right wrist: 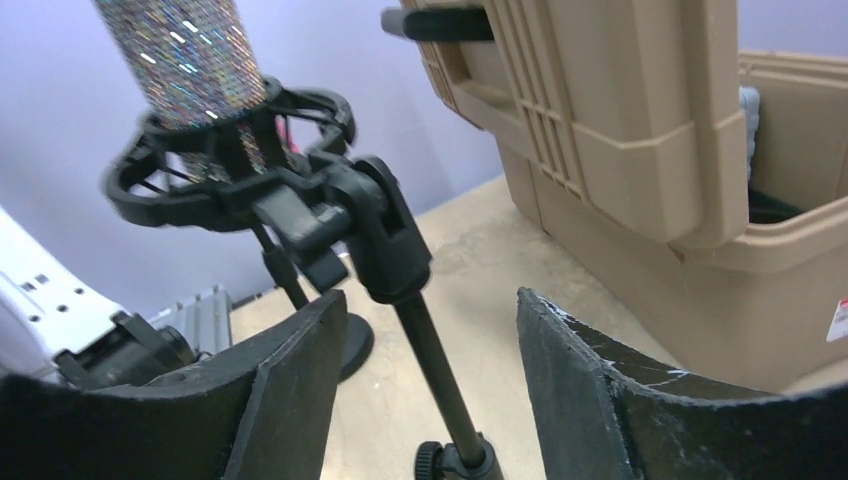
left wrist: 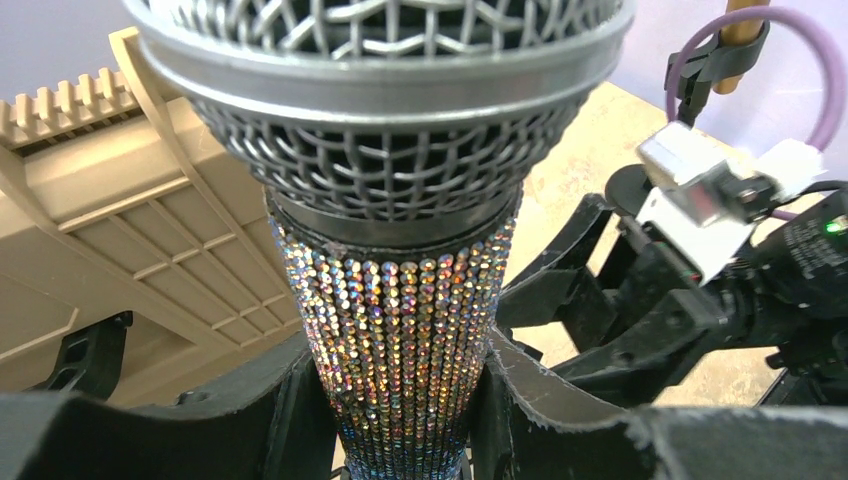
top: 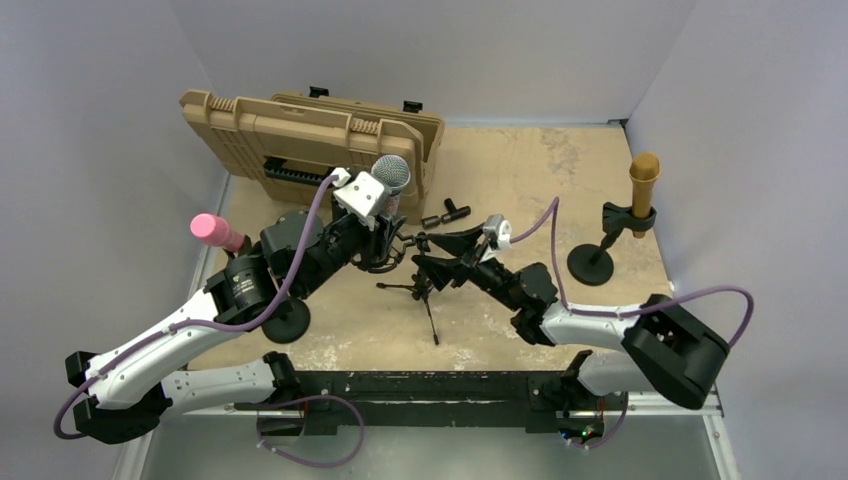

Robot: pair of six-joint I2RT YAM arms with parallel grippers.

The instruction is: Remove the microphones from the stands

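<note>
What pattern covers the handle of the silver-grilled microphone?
Rows of iridescent rhinestones cover the microphone handle; clearest in the left wrist view.

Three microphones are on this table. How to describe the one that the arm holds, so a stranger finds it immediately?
Start at the tan case at the back left. In front of it, the left gripper grips a microphone in a black shock mount. Only it has a silver mesh head and glittering body; the neighbours are a pink microphone and a gold microphone.
</note>
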